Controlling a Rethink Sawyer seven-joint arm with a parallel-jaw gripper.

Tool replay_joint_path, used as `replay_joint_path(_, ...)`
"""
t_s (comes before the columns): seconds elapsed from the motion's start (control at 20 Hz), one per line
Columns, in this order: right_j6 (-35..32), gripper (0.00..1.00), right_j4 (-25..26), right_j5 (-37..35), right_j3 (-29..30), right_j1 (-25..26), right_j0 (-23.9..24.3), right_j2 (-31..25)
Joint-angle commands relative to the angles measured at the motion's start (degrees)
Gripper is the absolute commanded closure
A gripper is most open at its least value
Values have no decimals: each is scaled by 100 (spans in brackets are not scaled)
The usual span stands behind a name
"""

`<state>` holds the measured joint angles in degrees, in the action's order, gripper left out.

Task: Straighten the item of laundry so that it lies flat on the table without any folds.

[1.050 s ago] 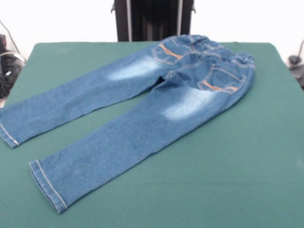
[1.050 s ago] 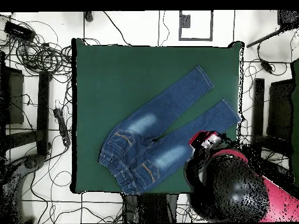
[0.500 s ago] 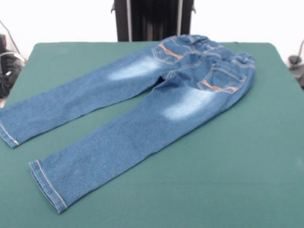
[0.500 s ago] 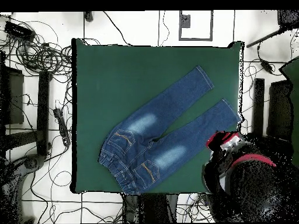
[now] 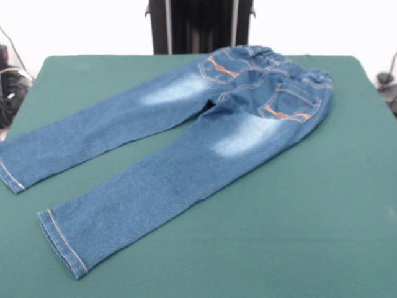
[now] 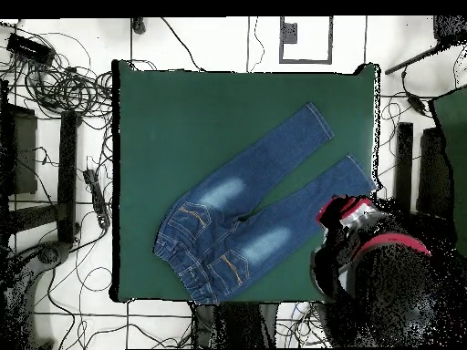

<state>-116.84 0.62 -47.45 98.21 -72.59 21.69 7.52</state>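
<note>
Lying diagonally across the dark green felt-covered table point(image 5: 322, 205), the small medium-blue denim jeans point(image 5: 180, 149) run their long axis from the waistband at the robot's edge out to 2 parted hems, back pockets up, both legs flat. Seen from overhead, the red and black arm's gripper point(image 6: 351, 214) sits just beside 1 hem at the table's side edge; it is holding nothing, though I cannot tell whether it is open. Since 1 second ago the arm has swung outward, and the jeans have not moved.

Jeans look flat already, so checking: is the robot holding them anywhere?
No. The jeans lie free on the table; the arm sits beside one hem.
</note>
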Motion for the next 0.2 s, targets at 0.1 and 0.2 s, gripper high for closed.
replay_joint_path(0.1,1613,0,317,-991,80,133,55,-833)
replay_joint_path(0.2,1565,0,373,-1012,23,100,58,-844)
